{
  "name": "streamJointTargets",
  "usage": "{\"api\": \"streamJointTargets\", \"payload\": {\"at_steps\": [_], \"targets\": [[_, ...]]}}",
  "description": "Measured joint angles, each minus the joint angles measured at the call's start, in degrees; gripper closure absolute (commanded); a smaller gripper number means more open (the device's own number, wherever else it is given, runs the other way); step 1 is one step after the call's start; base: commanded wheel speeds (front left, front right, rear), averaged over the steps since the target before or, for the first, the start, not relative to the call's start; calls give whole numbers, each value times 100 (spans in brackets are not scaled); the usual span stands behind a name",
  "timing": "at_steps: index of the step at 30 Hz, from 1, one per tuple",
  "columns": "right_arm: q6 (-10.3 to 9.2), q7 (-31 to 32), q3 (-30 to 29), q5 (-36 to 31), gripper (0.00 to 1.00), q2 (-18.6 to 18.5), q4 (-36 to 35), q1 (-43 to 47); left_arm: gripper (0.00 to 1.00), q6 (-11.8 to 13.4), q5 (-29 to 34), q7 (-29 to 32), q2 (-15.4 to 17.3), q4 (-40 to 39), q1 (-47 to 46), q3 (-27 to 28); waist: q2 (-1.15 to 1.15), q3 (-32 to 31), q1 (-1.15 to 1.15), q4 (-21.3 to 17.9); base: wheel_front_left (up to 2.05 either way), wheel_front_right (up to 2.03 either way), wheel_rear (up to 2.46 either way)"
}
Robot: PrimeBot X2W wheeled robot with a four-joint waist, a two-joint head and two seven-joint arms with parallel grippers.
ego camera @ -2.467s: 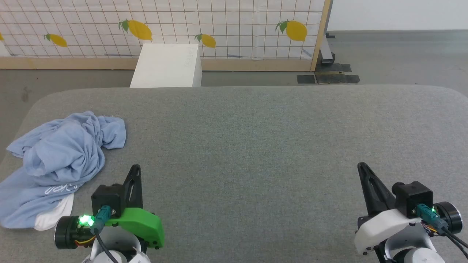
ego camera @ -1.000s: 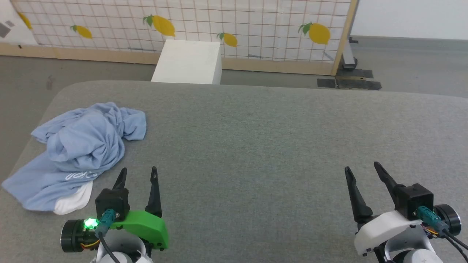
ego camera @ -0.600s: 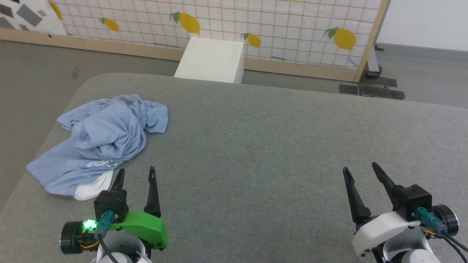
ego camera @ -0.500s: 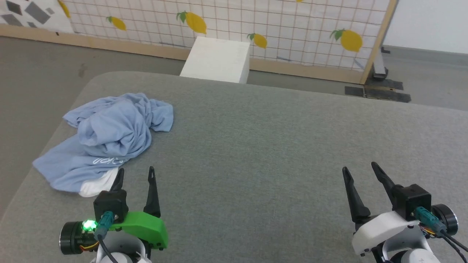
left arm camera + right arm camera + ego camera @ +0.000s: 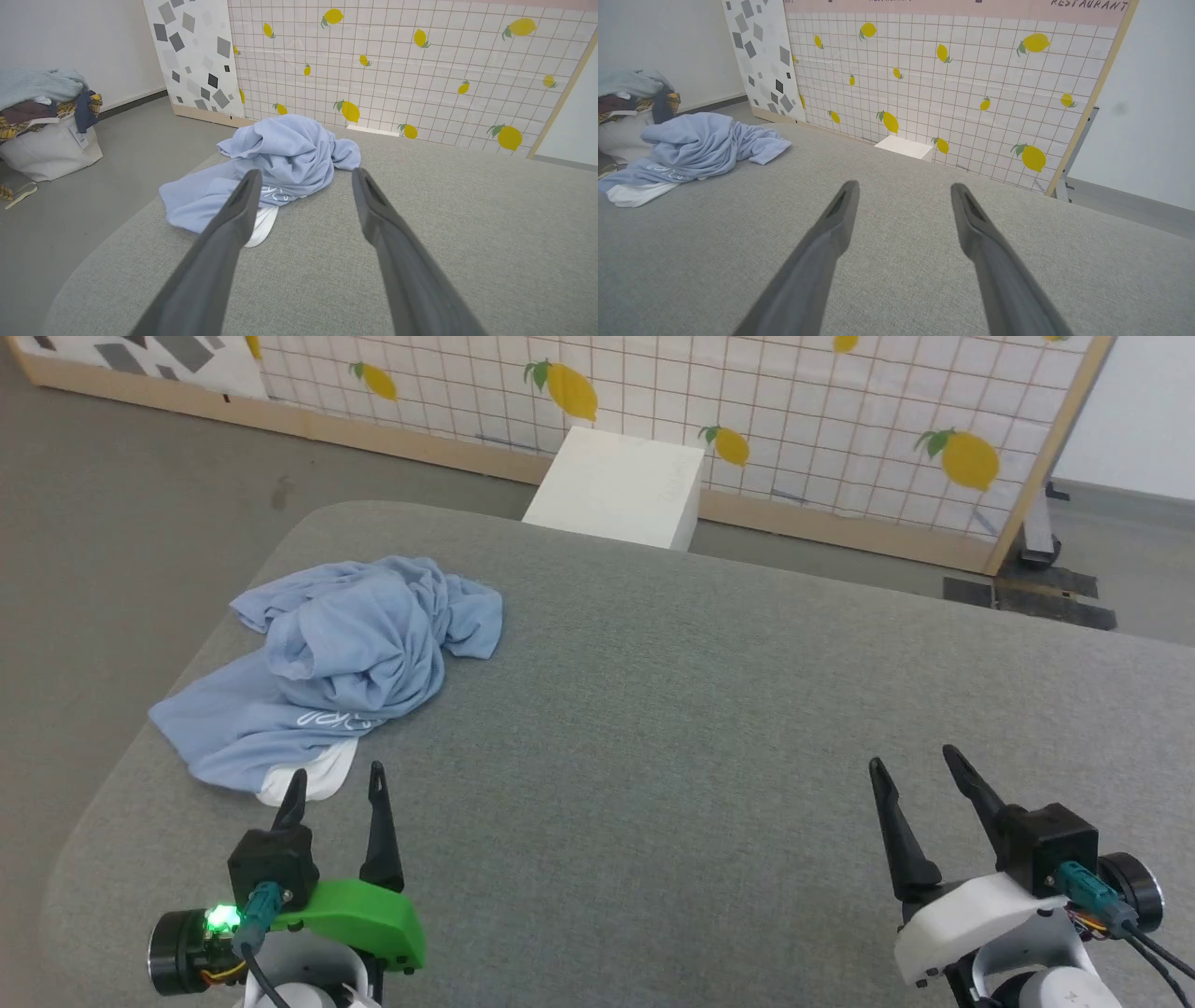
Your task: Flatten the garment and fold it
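Garment crumpled near the table's far left corner, just ahead of the left claw, whose spread fingers point at its white near edge; right claw, likewise spread and empty, lies well apart.

The left gripper pointed forward at the robot's left, its two dark fingers spread wide and holding nothing (a green shell sat behind them). The right gripper, white-shelled, was posed alike on the right: jaws apart, empty.
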Motion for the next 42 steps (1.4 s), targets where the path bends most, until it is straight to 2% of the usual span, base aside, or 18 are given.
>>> {"api": "streamJointTargets", "payload": {"at_steps": [42], "targets": [[0, -157, 221, 53, 0, 1, 135, -115, 0, 533, -472, -481, 147, 291, 3, -160, 0, -32, 0, 1141, 0, 0, 0]]}}
